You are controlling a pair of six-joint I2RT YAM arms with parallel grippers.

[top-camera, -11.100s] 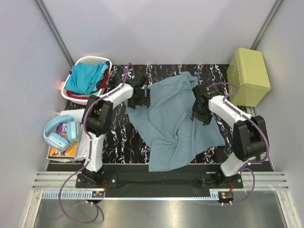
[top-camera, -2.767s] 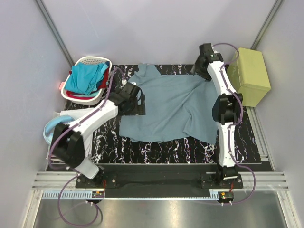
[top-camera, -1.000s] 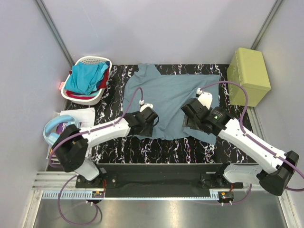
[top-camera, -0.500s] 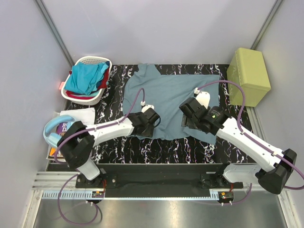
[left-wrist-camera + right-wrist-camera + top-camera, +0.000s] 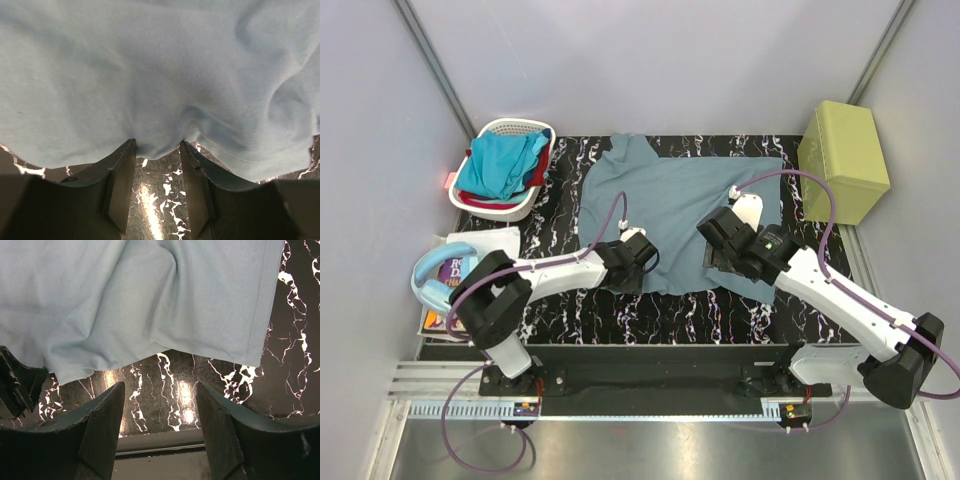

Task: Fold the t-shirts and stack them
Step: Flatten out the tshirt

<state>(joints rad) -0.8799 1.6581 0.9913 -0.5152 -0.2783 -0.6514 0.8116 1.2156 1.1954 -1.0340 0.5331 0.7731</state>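
Starting at the near edge of the black marbled table (image 5: 548, 225), both arms reach forward to the near hem of the grey-blue t-shirt (image 5: 675, 195), which lies spread fairly flat across the middle and far part of the tabletop. The left gripper (image 5: 632, 262) sits low at the near-left stretch of that hem. Its wrist view shows the fingers (image 5: 121, 186) parted a moderate way, with a small puckered bulge of hem lying right between the tips but not pinched, so it has hold of nothing. The right gripper (image 5: 724, 243) hangs over the near-right part of the same shirt with its jaws spread wide and bare. In its wrist view the hem runs just beyond the fingertips, with marble showing between them. I judge the step in hand to be taking the near hem in the left gripper alone to straighten out this shirt, which puts the task at an early stage. The next move seems to call for the left fingers to close on that pucker and for the right gripper to stay still where it is. The left gripper alone would then shift its part of the edge toward the far left, lest the cloth bunch. Farther off, at the far left corner, the white laundry basket (image 5: 516, 126) holds the turquoise t-shirt (image 5: 500, 162) and the red t-shirt (image 5: 544, 168), both crumpled and not yet folded.
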